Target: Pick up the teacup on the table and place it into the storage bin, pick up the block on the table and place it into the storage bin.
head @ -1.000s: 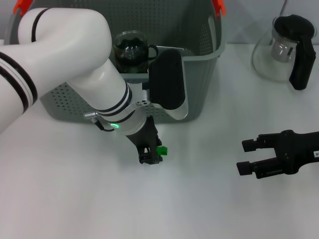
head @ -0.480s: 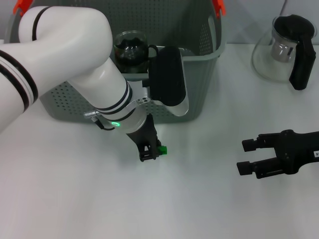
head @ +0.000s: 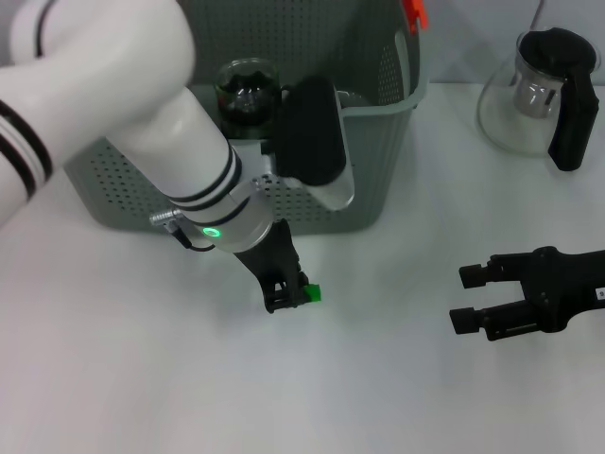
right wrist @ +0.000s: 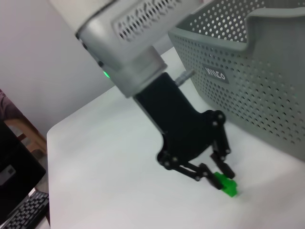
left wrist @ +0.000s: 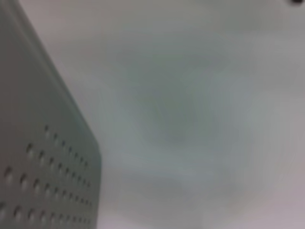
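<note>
A small green block point(head: 312, 293) is held just above the white table just in front of the grey perforated storage bin point(head: 378, 161). My left gripper point(head: 289, 297) points down at it and is shut on the green block point(right wrist: 226, 184), which sits at the fingertips point(right wrist: 228, 170) close to the table. The glass teacup point(head: 248, 90) with its dark handle stands inside the bin, behind my left forearm. At the right of the table my right gripper point(head: 465, 297) hovers open and holds nothing. The left wrist view shows only the bin wall point(left wrist: 43, 162) and blurred table.
A glass teapot point(head: 541, 90) with a black lid and handle stands at the back right. The bin carries orange handle clips point(head: 413, 13) and a small black label point(right wrist: 214, 74). Bare white table lies between the two grippers and along the front edge.
My left arm has shifted up and left in view. The gripper and the green block have moved slightly toward the front right. The right arm has not moved.
</note>
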Robot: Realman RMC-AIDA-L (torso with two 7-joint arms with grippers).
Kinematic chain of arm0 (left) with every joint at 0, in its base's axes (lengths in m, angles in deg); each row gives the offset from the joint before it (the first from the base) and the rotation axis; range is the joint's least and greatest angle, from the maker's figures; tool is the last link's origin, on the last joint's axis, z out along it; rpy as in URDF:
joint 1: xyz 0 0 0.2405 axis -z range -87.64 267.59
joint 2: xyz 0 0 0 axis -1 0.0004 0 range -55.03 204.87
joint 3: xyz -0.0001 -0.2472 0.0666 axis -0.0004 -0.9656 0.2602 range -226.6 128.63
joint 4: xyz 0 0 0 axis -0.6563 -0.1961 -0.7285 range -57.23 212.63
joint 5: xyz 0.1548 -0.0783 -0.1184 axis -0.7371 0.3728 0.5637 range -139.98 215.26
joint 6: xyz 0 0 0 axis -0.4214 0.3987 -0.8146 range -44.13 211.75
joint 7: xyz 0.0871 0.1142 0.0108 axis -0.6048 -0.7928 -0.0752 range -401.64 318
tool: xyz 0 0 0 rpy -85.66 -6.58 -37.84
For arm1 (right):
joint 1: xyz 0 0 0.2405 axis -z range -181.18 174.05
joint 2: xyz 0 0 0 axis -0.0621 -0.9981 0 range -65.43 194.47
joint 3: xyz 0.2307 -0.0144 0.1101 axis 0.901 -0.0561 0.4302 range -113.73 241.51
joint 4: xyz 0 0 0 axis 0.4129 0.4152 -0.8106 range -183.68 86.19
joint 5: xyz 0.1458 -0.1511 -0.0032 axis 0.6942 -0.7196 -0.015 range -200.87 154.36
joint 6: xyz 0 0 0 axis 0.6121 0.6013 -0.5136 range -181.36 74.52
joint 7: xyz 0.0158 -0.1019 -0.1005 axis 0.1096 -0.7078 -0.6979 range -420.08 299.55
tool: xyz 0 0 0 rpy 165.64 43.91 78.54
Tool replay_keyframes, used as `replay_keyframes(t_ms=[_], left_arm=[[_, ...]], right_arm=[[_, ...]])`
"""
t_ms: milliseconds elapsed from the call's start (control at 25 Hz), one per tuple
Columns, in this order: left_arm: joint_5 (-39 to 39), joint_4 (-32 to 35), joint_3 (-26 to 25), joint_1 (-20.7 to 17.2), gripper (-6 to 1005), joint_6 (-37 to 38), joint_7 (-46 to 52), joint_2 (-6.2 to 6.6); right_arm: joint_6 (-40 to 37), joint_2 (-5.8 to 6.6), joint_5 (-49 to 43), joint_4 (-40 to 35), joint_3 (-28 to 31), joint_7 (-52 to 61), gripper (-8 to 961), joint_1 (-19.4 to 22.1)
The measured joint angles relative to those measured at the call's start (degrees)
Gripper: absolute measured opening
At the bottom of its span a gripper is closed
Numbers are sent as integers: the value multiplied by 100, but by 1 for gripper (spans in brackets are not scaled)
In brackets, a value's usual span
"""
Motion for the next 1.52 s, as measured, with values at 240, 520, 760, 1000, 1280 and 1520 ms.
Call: replay_keyframes(t_ms=[240,520,760,1000,1280,1520], left_arm=[[737,871,-907,-425,157,1132,-20,21],[2423,1844,-3010,-692,161,2975,-378,85],[3193,1470,-4230,-380,165,1665,-326,428],[3042,113,-4027,136,169,-160,-245,879],[2865,-297,-3837,157,247,-1268,-284,897],[2795,134,-4040,-89,362,-1172,47,856]], right_arm=[[-43,30,-1,0,0,-39,906,42],[-93,109,-1,0,0,-58,906,144],[-106,140,-1,-5,-7,-125,906,129],[-115,128,-1,-29,-34,-124,906,34],[-95,106,-1,-31,-43,-105,906,-86],[-65,98,3,-58,-13,-142,906,-149]])
